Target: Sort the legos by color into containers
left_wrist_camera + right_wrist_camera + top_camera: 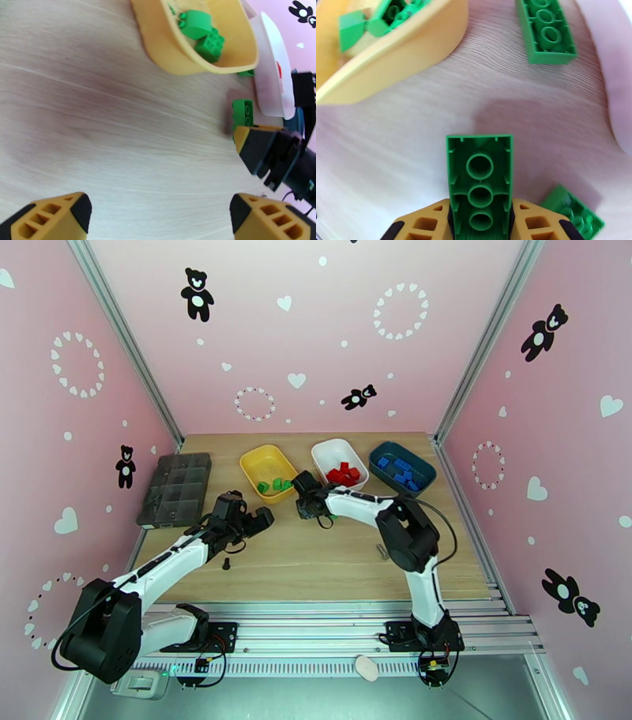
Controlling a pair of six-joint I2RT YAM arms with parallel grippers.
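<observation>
My right gripper (480, 221) is shut on a long green lego (480, 185), hollow underside up, just above the wood between the yellow container (395, 59) and the white container (616, 79). Two more green legos lie loose on the table, one long (547, 31) and one small (572, 213). Green legos (205, 39) sit in the yellow container (268, 463), red ones (344, 474) in the white container (338, 451), blue ones (399, 469) in the teal container (423, 465). My left gripper (158, 213) hangs open over bare wood, left of the right gripper (304, 496).
A dark grey organizer tray (174, 487) lies at the back left. A small dark screw (227, 563) rests near the left arm, another (381, 550) by the right arm. Pink walls close in the table on three sides.
</observation>
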